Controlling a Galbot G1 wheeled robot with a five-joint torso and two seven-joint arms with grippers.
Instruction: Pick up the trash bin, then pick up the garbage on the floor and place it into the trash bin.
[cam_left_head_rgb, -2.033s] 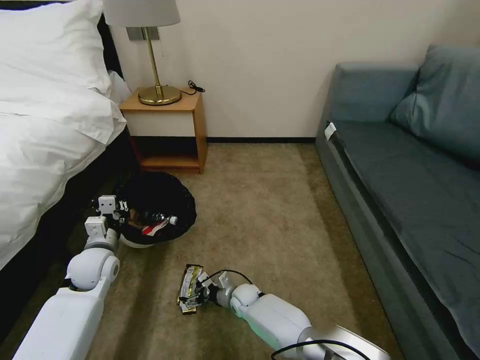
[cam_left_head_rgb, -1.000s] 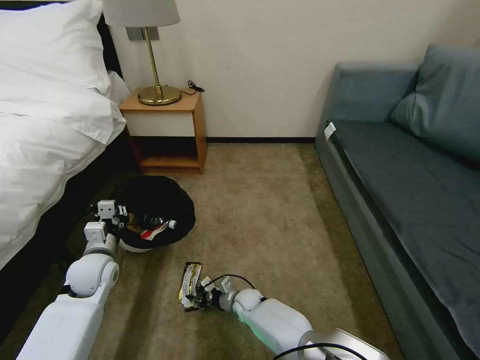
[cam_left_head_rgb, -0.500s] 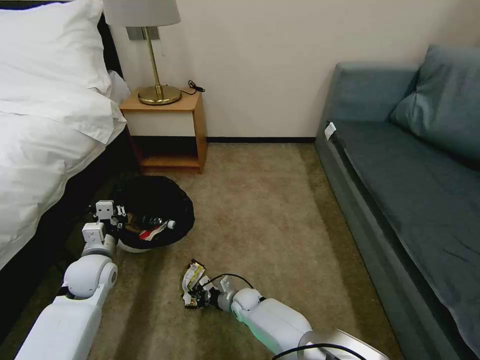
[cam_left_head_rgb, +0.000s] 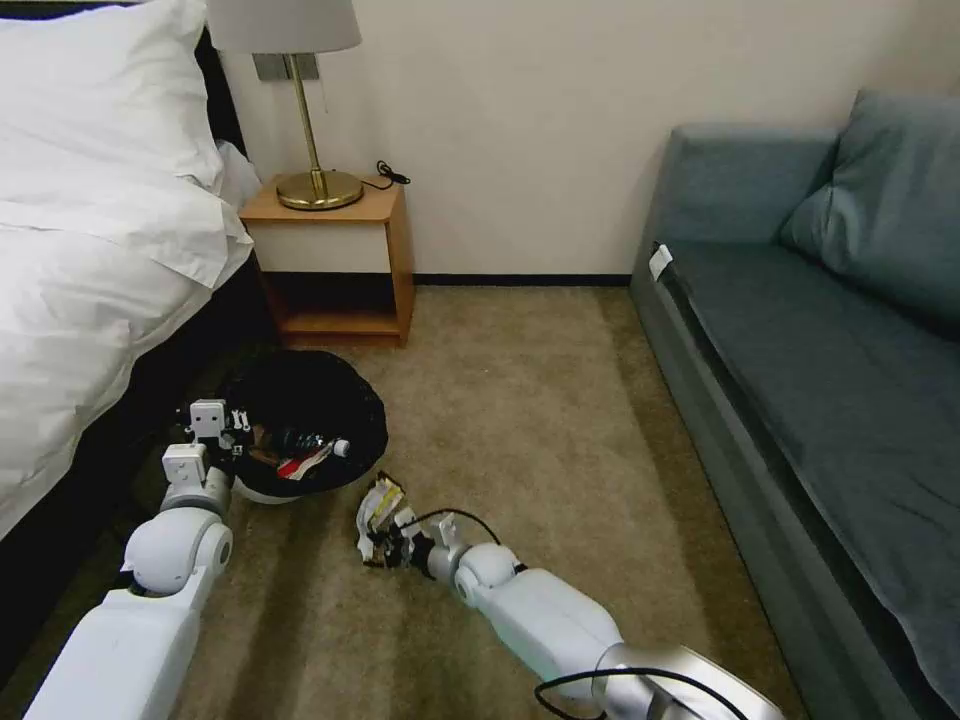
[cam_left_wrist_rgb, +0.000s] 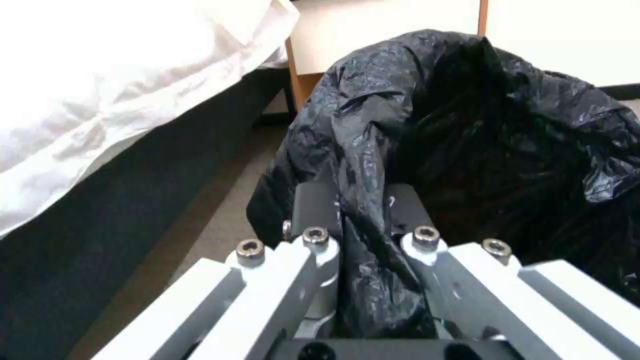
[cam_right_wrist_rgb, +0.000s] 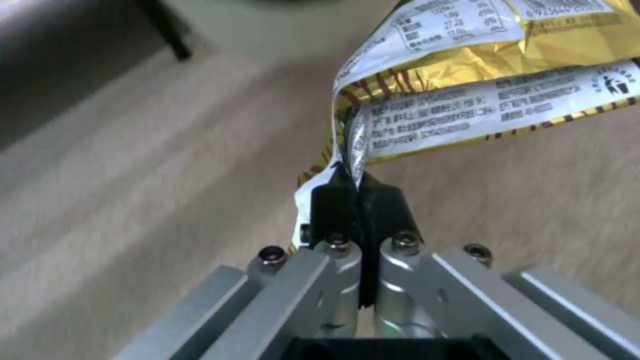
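The right gripper (cam_right_wrist_rgb: 360, 200) has its fingers pressed together on the edge of the gold-and-white wrapper (cam_right_wrist_rgb: 467, 75), which hangs crumpled from the pinch above the carpet (cam_left_head_rgb: 540, 420); holding the thin foil by one edge is probably the only sure purchase on something so flat. In the head view that right gripper (cam_left_head_rgb: 385, 545) sits low, just beside the near rim of the trash bin (cam_left_head_rgb: 310, 400), so the carry across looks short. The left gripper (cam_left_wrist_rgb: 363, 210) is clamped over the bin's rim, one finger inside and one outside, with the black liner (cam_left_wrist_rgb: 467, 125) bunched between them; gripping the wall this way seems meant to keep the mouth steady and open for the drop. In the head view the left gripper (cam_left_head_rgb: 215, 425) is at the bin's bed-side edge, leaving the side facing the other arm free. Inside the bin lie a small clear bottle (cam_left_head_rgb: 315, 442) and a red-and-white wrapper (cam_left_head_rgb: 300, 465). The bin is held off the floor beside the bed (cam_left_head_rgb: 90, 300), in front of the nightstand (cam_left_head_rgb: 330, 260).
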